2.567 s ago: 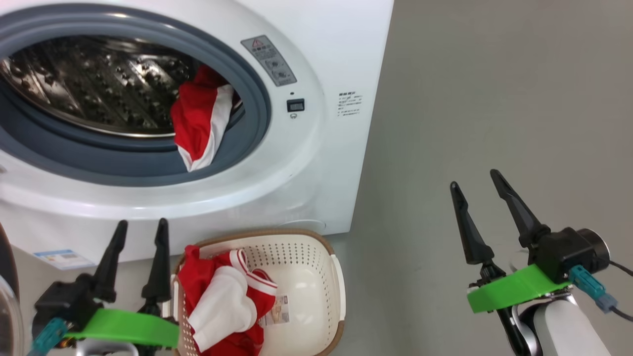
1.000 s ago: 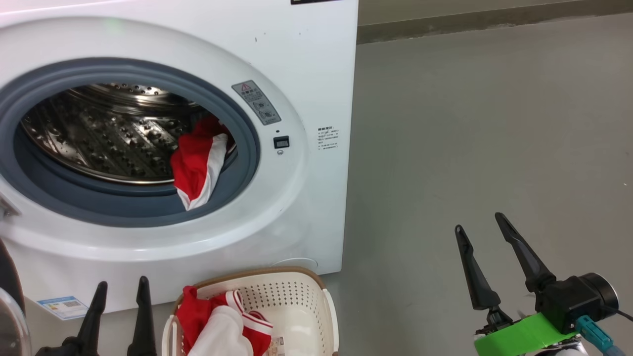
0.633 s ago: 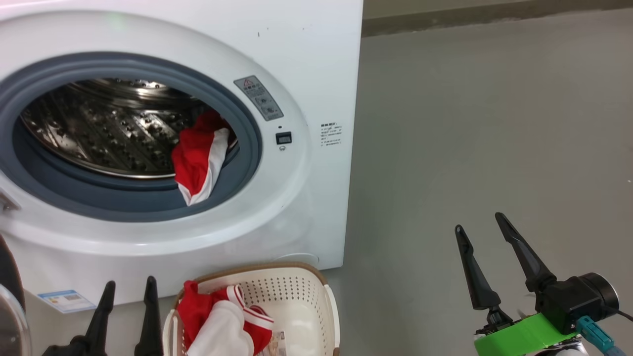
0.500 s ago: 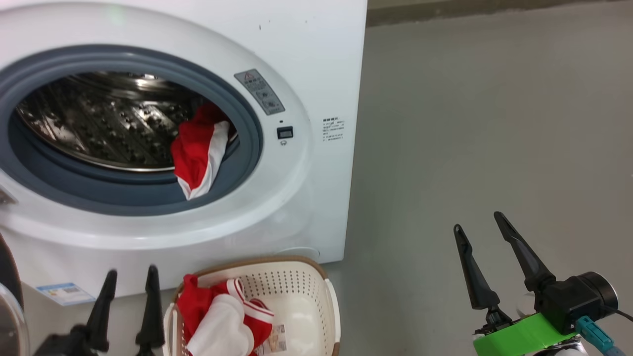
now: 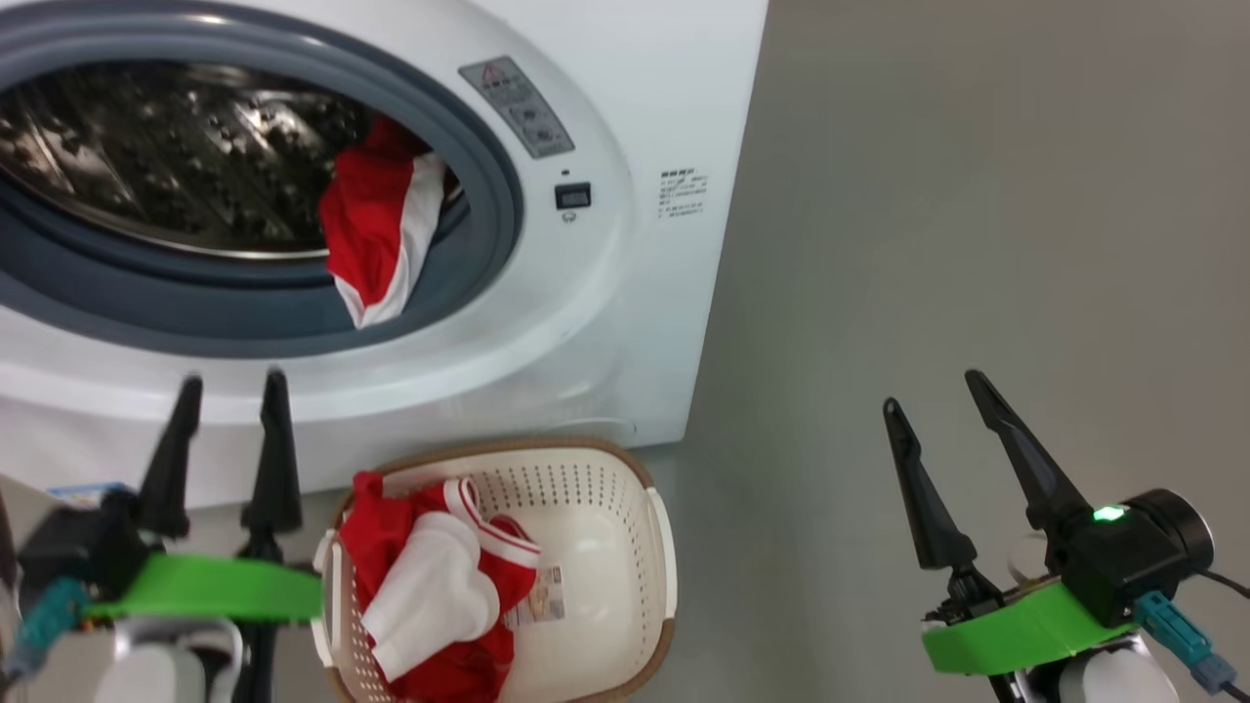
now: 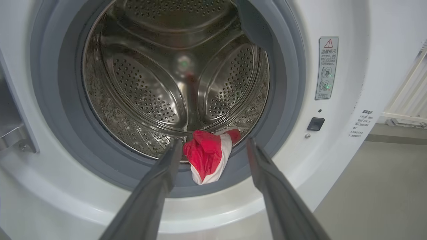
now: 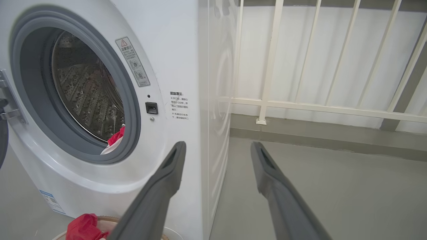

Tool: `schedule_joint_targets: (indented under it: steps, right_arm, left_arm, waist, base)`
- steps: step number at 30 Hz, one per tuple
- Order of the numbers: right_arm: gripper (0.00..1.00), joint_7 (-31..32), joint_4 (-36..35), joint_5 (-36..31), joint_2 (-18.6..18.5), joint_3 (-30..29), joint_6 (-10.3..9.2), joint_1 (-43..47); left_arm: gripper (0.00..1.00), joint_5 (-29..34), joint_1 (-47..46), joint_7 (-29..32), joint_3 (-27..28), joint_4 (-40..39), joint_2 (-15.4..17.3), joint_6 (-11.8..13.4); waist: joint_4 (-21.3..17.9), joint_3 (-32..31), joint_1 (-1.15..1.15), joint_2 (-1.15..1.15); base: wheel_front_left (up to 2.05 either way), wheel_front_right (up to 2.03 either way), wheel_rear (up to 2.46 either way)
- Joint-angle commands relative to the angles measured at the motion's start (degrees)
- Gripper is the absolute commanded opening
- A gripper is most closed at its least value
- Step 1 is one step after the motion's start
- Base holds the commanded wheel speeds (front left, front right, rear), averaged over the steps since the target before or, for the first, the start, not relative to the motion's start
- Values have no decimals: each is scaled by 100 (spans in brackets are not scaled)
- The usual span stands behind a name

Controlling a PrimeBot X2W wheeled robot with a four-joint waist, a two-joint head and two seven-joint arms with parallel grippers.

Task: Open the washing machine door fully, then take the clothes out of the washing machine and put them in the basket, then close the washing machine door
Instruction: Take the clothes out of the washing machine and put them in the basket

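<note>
The washing machine (image 5: 625,117) stands with its drum uncovered. One piece of the clothes (image 5: 376,234), red with a white stripe, hangs over the grey rubber ring at the opening's lower right. The left wrist view shows that garment (image 6: 206,156) straight ahead of my open left gripper (image 6: 214,141), still apart from it. My left gripper (image 5: 232,381) is in front of the machine's lower front, empty. More red and white clothes (image 5: 430,586) lie in the cream basket (image 5: 605,488) on the floor. My right gripper (image 5: 933,391) hangs open over bare floor. A sliver of the washing machine door (image 7: 1,143) shows at the left.
Grey floor (image 5: 977,195) stretches to the right of the machine. A white railing (image 7: 267,66) and a wall stand behind it. The door hinge (image 7: 6,113) sticks out at the opening's left side. The basket sits close against the machine's front.
The head camera has tilted down, shifting the whole picture up. My left gripper has moved slightly towards the drum opening. The right gripper, clothes and basket have stayed put.
</note>
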Motion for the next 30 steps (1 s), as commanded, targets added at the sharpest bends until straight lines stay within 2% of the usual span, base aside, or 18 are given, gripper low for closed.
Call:
schedule_joint_targets:
  steps: [1,10,17,24,30]
  right_arm:
    - [100,-37,-183,30,-21,164,36,-217]
    - [100,-37,-391,77,-21,224,36,-526]
    - [100,-37,-595,47,-21,236,36,-717]
    - [100,-37,-770,43,-21,263,36,-869]
    - [100,-37,-822,60,-21,302,36,-983]
  left_arm:
    - [100,10,-276,-69,144,-72,197,-40]
    - [100,-178,-1155,-69,0,432,414,-70]
    - [100,-350,-2107,-68,-268,1038,708,-79]
    - [100,-839,-3089,44,-785,1652,1030,-80]
    - [100,-1714,-3898,590,-1145,2200,1178,-80]
  waist:
    - [24,274,0,0]
    - [-15,795,0,0]
    - [-27,1225,0,0]
    - [-76,1617,0,0]
    - [-133,1888,0,0]
  base:
    - [0,0,0]
    - [0,0,0]
    - [0,0,0]
    - [0,0,0]
    - [0,0,0]
